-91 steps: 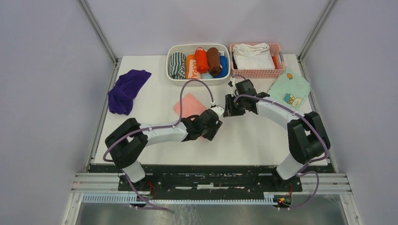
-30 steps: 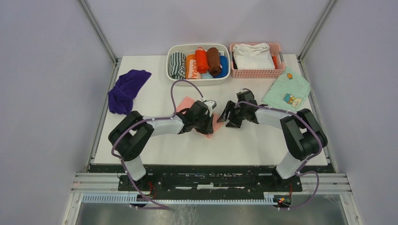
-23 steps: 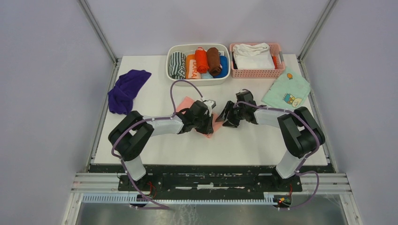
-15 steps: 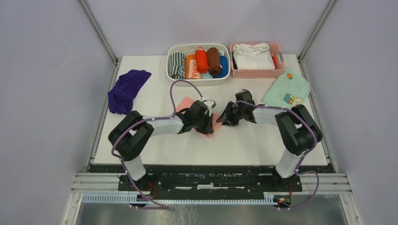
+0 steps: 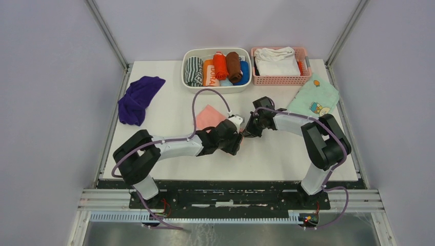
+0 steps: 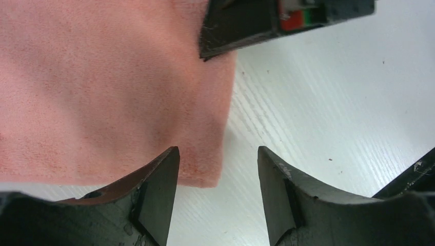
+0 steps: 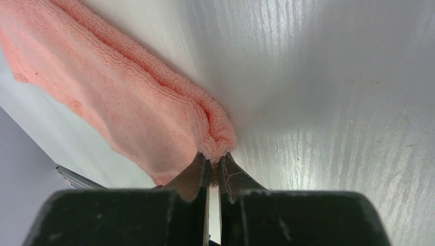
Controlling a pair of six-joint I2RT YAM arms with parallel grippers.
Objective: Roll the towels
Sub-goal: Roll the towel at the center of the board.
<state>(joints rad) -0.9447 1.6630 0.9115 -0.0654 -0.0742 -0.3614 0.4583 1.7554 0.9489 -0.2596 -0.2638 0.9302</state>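
My right gripper (image 7: 213, 171) is pinched closed on the salmon-pink towel (image 7: 128, 97), biting only the tip of a doubled-over edge, where the fold bulges just above my fingertips. My left gripper (image 6: 215, 197) stands wide with nothing in it. The towel's near corner lies between its two fingers, one over cloth and the other over bare table (image 6: 333, 102). The towel rests near the middle of the table, on my side of the white bin (image 5: 216, 84) of rolled cloths. The purple towel (image 5: 137, 98) lies crumpled well apart on the left, not yet rolled.

I judge the right bite to be the weak spot: it is so shallow that any pull could slide the fold out, or drag the whole towel instead of turning it. On the left, closing here might catch one layer, or only table. My two wrists also sit very near each other, so a careless sweep could knock them together and spoil the start of the roll
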